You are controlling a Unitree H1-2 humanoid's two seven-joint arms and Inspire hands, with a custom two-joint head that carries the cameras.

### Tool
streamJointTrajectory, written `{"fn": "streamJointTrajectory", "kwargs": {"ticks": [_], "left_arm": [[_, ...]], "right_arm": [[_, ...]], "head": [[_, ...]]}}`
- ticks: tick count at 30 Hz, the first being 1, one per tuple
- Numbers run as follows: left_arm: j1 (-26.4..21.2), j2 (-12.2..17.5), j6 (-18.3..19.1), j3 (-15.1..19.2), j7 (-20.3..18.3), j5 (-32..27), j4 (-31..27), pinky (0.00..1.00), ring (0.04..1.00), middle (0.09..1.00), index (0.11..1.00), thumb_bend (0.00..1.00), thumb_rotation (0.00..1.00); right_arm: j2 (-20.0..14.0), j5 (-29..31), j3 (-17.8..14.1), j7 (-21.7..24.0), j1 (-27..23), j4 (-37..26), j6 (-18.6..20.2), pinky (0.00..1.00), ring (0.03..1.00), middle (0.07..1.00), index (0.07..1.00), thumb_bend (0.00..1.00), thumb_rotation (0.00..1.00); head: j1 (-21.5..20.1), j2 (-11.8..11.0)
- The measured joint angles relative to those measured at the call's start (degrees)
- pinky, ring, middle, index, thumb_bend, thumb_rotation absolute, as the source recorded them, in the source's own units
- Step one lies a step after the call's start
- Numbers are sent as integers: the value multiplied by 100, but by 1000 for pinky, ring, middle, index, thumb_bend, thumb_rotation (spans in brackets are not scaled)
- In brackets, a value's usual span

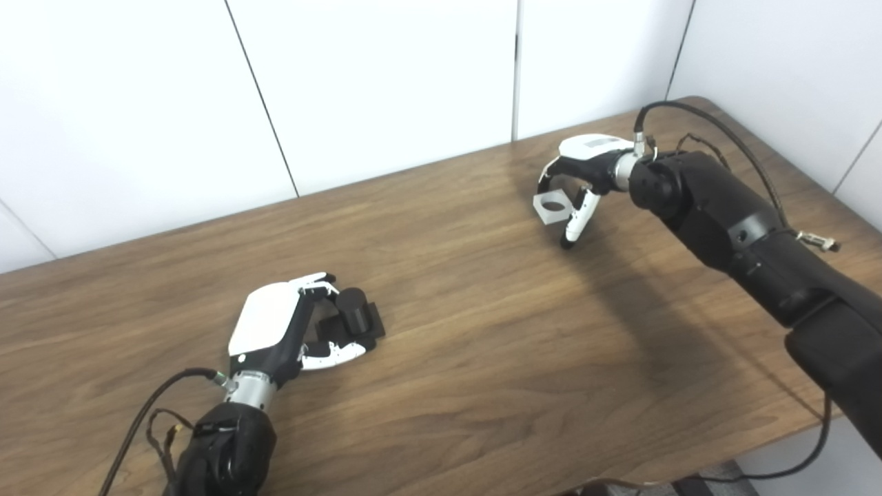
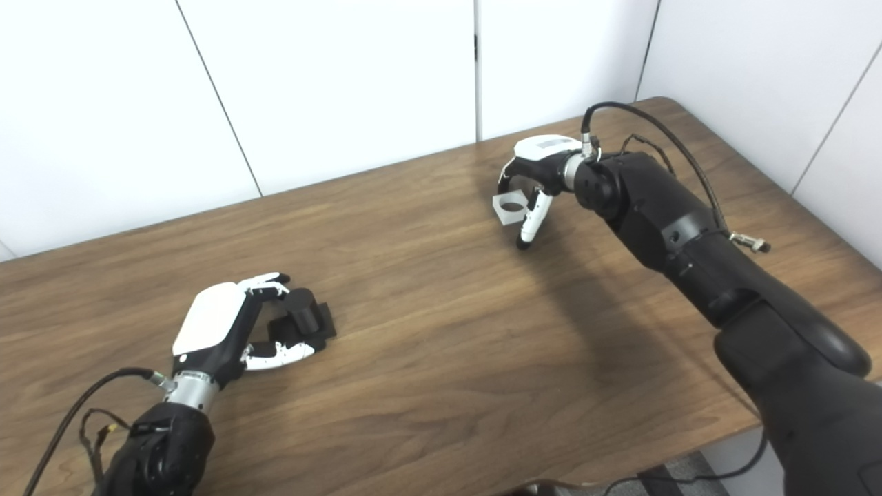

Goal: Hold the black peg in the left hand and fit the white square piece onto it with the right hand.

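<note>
Table (image 1: 482,331): brown wood, against white wall panels.
Left hand (image 1: 289,331): near the table's front left, fingers curled around the black peg (image 1: 353,311), which rests on the tabletop.
Right hand (image 1: 582,176): near the table's back right, raised, pinching the white square piece (image 1: 551,207), well apart from the peg.

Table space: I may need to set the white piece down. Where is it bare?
The table is bare between the left hand with the peg and the right hand holding the white piece. Crowded only around the peg.
</note>
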Motion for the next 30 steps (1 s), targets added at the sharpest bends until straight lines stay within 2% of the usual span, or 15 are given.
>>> {"fn": "streamJointTrajectory", "kwargs": {"ticks": [6, 9, 13, 17, 22, 23, 24, 30], "left_arm": [[19, 16, 1, 23, -7, 2, -22, 798, 843, 837, 529, 896, 325], [30, 16, 1, 24, -7, 2, -28, 800, 842, 839, 536, 896, 327], [36, 16, 2, 24, -9, 2, -34, 803, 843, 838, 535, 896, 328], [40, 16, 1, 27, -9, 2, -35, 797, 843, 837, 534, 897, 331], [42, 17, 2, 30, -8, 10, -42, 792, 841, 835, 532, 892, 334], [44, 19, 2, 31, -8, 10, -43, 793, 840, 834, 532, 890, 327], [46, 20, 1, 32, -8, 10, -43, 792, 839, 833, 533, 889, 321], [56, 21, 2, 55, -7, 9, -43, 784, 839, 832, 528, 890, 291]], "right_arm": [[-1, -1, 5, 1, -50, 95, -74, 908, 919, 899, 778, 815, 256], [-1, -4, 8, -2, -72, 145, -117, 881, 909, 894, 774, 821, 267], [-2, -14, 11, -17, -93, 190, -181, 878, 902, 885, 759, 814, 248], [-1, -8, 5, -78, -92, 225, -220, 835, 873, 862, 689, 795, 209], [1, 48, -4, -369, -92, 356, -421, 795, 850, 841, 630, 760, 172], [6, 55, -3, -421, -92, 378, -448, 794, 842, 831, 563, 643, 157], [11, 62, -3, -466, -91, 400, -475, 800, 837, 823, 522, 570, 148], [26, 64, 5, -807, -84, 508, -645, 822, 823, 786, 486, 517, 135]], "head": [[0, 0], [0, 18], [0, 26], [0, 26], [9, 62], [9, 62], [9, 62], [0, 70]]}}
